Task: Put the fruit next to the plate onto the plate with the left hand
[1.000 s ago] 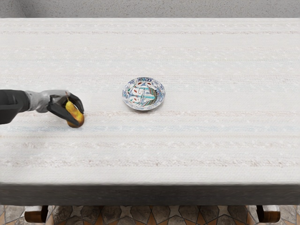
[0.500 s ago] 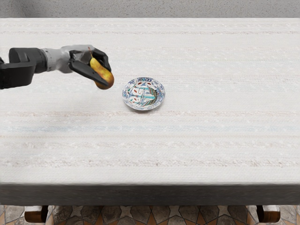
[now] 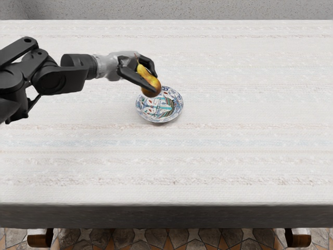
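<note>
Yellow-orange fruit (image 3: 149, 82), elongated, with a browner patch at its lower end, is clasped in the left hand (image 3: 131, 71). Dark fingers (image 3: 147, 63) curl over its top and another dark digit runs beneath it, so the fruit sits pinched between them. It is tilted, with the upper end toward the arm and the lower end toward the plate (image 3: 177, 111).

Fruit position: raised off the table (image 3: 234, 156), at the plate's far-left rim. In the head view its lower end overlaps that rim. Contact between fruit and plate: cannot tell from this angle. The fruit is not yet released onto the plate.

Left arm (image 3: 49, 78): enters from the picture's left edge. It has black links and joints, then a pale grey wrist segment just before the hand. It reaches rightward over the far-left part of the table.

Plate: small, round, shallow, lying flat near the table's centre, a little left of the middle. White ground, painted in blue, red and green, with a blue band of motifs round the rim. The pattern is too small to resolve into any figure or lettering.

Table: off-white top with faint horizontal stripes running its full width, and a dark front edge. Below that edge are a patterned tile floor (image 3: 166, 240) and a wooden foot (image 3: 40, 237) near each lower corner. Grey wall (image 3: 182, 9) behind the far edge.
</note>
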You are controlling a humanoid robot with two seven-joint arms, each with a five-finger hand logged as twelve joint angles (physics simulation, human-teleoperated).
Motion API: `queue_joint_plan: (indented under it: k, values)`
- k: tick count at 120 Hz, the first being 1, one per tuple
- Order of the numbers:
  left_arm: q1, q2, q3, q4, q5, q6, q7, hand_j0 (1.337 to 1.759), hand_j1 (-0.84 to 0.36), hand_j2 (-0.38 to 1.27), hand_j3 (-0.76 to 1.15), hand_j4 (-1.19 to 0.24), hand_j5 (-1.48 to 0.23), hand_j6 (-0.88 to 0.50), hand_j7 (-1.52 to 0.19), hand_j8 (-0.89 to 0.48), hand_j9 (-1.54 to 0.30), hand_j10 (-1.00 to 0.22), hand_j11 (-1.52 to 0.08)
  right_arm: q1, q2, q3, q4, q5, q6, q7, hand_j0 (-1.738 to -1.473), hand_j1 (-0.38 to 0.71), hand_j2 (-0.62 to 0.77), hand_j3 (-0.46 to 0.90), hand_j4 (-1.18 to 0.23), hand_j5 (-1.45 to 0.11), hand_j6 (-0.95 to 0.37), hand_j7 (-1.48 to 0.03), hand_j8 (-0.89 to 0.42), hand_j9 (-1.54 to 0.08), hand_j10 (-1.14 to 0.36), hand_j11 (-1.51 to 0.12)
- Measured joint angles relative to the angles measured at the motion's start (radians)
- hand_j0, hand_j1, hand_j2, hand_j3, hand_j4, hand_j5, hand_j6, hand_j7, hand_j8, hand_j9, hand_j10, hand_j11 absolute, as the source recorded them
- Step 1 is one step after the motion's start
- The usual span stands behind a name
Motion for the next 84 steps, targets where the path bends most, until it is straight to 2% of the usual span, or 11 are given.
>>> queue_joint_plan:
  k: [21, 36, 40, 50, 59, 70, 84]
  values:
    - [-0.014, -0.052, 0.016, 0.073, 0.005, 0.013, -0.002, 1.644, -0.27, 0.22, 0.0, -0.81, -1.28, -0.42, -1.22, -0.24, -1.2, -0.4, -1.2, -0.001, 0.0, 0.0, 0.0, 0.0, 0.0, 0.0, -1.658, -0.34, 0.0, 0.0, -0.01, -0.01, -0.01, -0.01, -0.01, -0.01, -0.01, -0.01]
    - [-0.013, -0.053, 0.019, 0.097, 0.004, 0.017, -0.003, 1.645, -0.27, 0.22, 0.0, -0.79, -1.27, -0.43, -1.21, -0.24, -1.19, -0.4, -1.19, -0.001, 0.0, 0.0, 0.0, 0.0, 0.0, 0.0, -1.658, -0.34, 0.0, 0.0, -0.01, -0.01, -0.01, -0.01, -0.01, -0.01, -0.01, -0.01]
    - [-0.008, -0.054, 0.017, 0.1, 0.002, 0.033, -0.007, 1.647, -0.24, 0.21, 0.0, -0.73, -1.16, -0.47, -1.11, -0.25, -1.09, -0.4, -1.09, -0.001, 0.0, 0.0, 0.0, 0.0, 0.0, 0.0, -1.658, -0.34, 0.0, 0.0, -0.01, -0.01, -0.01, -0.01, -0.01, -0.01, -0.01, -0.01]
    - [0.001, -0.089, 0.013, 0.105, -0.002, 0.128, -0.019, 1.651, -0.07, 0.15, 0.0, -0.51, -0.8, -0.33, -0.76, -0.19, -0.75, -0.29, -0.75, -0.001, 0.0, 0.0, 0.0, 0.0, 0.0, 0.0, -1.658, -0.34, 0.0, 0.0, -0.01, -0.01, -0.01, -0.01, -0.01, -0.01, -0.01, -0.01]
    - [0.001, -0.093, 0.012, 0.107, -0.003, 0.179, -0.025, 1.653, 0.05, 0.1, 0.0, -0.36, -0.56, -0.23, -0.53, -0.14, -0.52, -0.2, -0.53, -0.001, 0.0, 0.0, 0.0, 0.0, 0.0, 0.0, -1.658, -0.34, 0.0, 0.0, -0.01, -0.01, -0.01, -0.01, -0.01, -0.01, -0.01, -0.01]
    - [0.001, -0.093, 0.012, 0.108, -0.004, 0.21, -0.028, 1.655, 0.16, 0.07, 0.0, -0.23, -0.36, -0.15, -0.35, -0.09, -0.34, -0.13, -0.34, -0.001, 0.0, 0.0, 0.0, -0.001, 0.0, 0.0, -1.658, -0.34, 0.0, 0.0, -0.01, -0.01, -0.01, -0.01, -0.01, -0.01, -0.01, -0.01]
    - [0.001, -0.093, 0.011, 0.108, -0.004, 0.226, -0.029, 1.656, 0.23, 0.04, 0.0, -0.14, -0.21, -0.09, -0.2, -0.06, -0.2, -0.08, -0.2, -0.001, 0.0, 0.0, -0.001, 0.0, 0.0, 0.0, -1.658, -0.34, 0.0, 0.0, -0.01, -0.01, -0.01, -0.01, -0.01, -0.01, -0.01, -0.01]
